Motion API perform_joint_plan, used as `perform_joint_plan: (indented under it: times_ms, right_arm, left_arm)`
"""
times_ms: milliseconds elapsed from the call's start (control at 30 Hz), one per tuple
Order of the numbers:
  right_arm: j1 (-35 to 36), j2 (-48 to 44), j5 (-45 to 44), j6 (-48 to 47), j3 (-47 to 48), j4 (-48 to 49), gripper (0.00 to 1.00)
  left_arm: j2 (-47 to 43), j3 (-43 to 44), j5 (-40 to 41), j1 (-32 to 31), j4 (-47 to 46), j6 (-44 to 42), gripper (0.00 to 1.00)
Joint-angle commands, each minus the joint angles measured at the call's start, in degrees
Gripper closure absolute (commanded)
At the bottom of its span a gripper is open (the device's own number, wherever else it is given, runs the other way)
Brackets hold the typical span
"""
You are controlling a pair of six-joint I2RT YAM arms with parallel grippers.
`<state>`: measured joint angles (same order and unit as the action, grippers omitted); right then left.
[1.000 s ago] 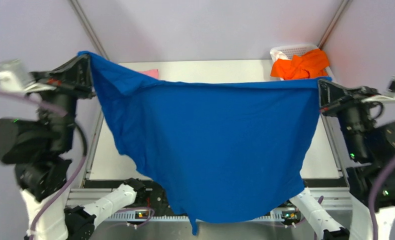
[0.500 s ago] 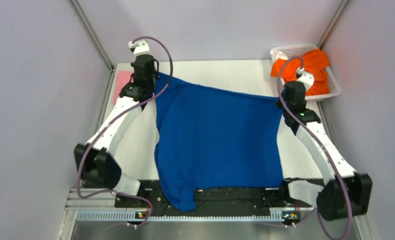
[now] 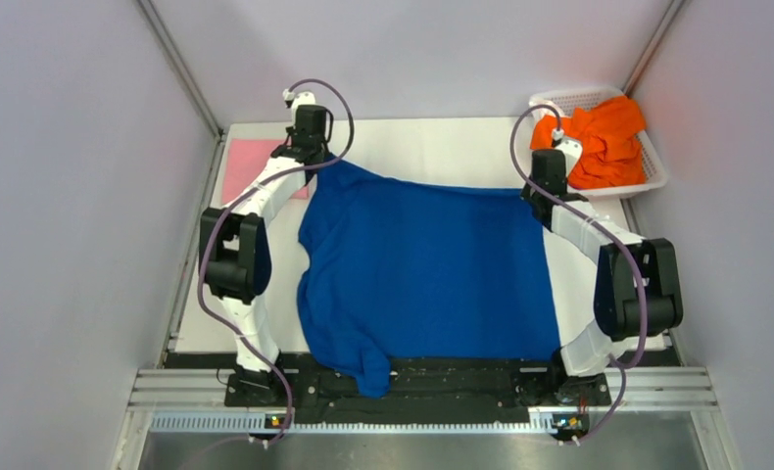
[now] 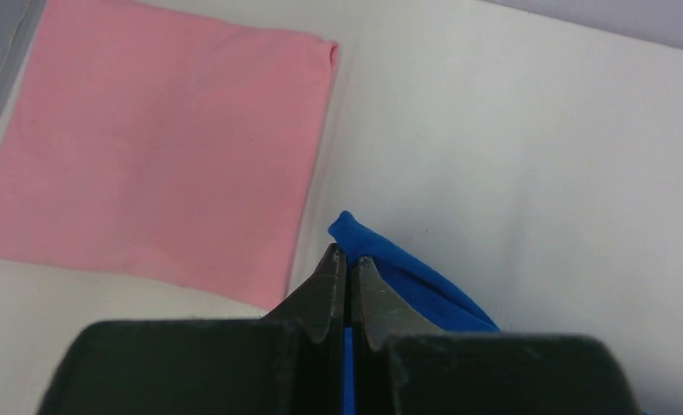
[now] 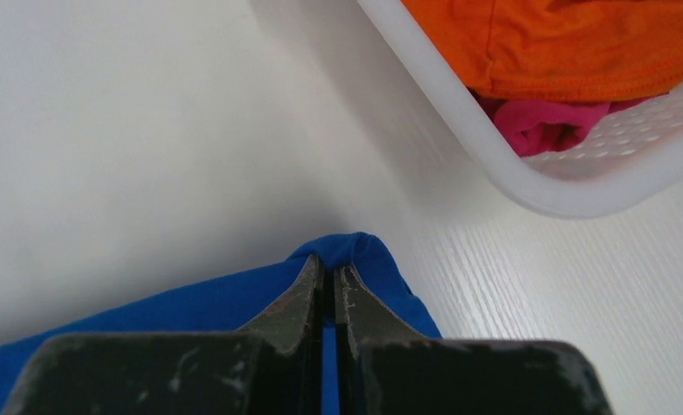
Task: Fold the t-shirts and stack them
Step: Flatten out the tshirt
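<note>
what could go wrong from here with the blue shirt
1. The blue shirt hangs past the near edge of the table; it may snag or slide off once released.
2. Its left side is bunched, so a fold may come out crooked.
3. The left gripper, shut on a corner, sits close to the folded pink shirt; a sideways move could ruffle it.

Both arms stretch toward the far side, elbows bent outward (the left arm [image 3: 234, 257] bows left, the right arm [image 3: 630, 286] bows right), with forearms angled inward and wrists held low. The left gripper [image 4: 348, 261] has its jaws pressed together on a far corner of the blue t-shirt [image 3: 422, 264]. The right gripper [image 5: 328, 275] pinches the other far corner likewise.
</note>
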<state>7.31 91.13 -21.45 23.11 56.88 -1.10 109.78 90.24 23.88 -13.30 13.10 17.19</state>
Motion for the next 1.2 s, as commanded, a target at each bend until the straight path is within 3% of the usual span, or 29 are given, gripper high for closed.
perform_joint_plan:
  times_ms: [0,167,367,400,433,500,533,600,667,733,833,933,1167]
  right_arm:
    - [-0.66,1.51,-3.81,-0.50,4.80,4.61,1.00]
    - [-1.04,4.44,-5.56,-0.31,7.69,3.89,1.00]
    - [-1.53,12.05,-6.19,-0.58,13.79,2.34,1.00]
    - [-1.56,13.37,-6.73,-0.65,14.93,2.26,0.96]
    - [-1.52,14.98,-7.34,-0.74,16.44,2.32,0.93]
    - [-1.51,18.28,-8.03,-1.91,21.01,1.42,0.87]
    - [-1.54,19.84,-7.97,-1.76,25.49,-2.37,0.77]
    - [-1.51,21.21,-7.29,-1.28,29.39,-7.44,0.60]
    - [-1.41,19.87,-6.58,-0.53,29.65,-8.34,0.23]
    - [-1.11,16.11,-4.33,0.06,25.70,-6.58,0.04]
    - [0.02,11.51,0.41,0.88,19.17,-3.25,0.01]
    - [1.96,8.67,3.65,2.19,14.13,-2.60,0.01]
    - [4.19,6.78,9.05,4.13,7.30,-1.68,0.01]
  left_arm:
    - [1.46,4.20,-1.00,0.55,-2.57,1.90,1.00]
    - [4.90,7.58,-0.34,0.56,-3.86,2.06,1.00]
    - [15.70,21.82,-1.07,0.56,0.40,1.58,0.99]
    - [17.81,24.01,-0.97,0.53,0.69,1.09,0.95]
    - [20.07,26.81,-0.76,0.55,0.99,0.68,0.89]
    - [25.16,34.66,-1.99,0.51,3.23,-0.41,0.57]
    - [28.32,39.78,-2.29,0.53,6.68,-0.33,0.37]
    - [30.59,46.85,-3.35,0.56,10.38,0.38,0.15]
    - [28.71,44.80,-5.10,0.56,10.67,1.29,0.02]
    - [22.78,36.80,-7.26,0.54,7.23,2.93,0.01]
    - [15.99,23.74,-12.69,0.56,2.70,7.50,0.01]
    - [13.45,16.60,-17.34,0.57,0.25,13.04,0.01]
    - [18.03,17.06,-26.16,0.56,-0.93,20.23,0.01]
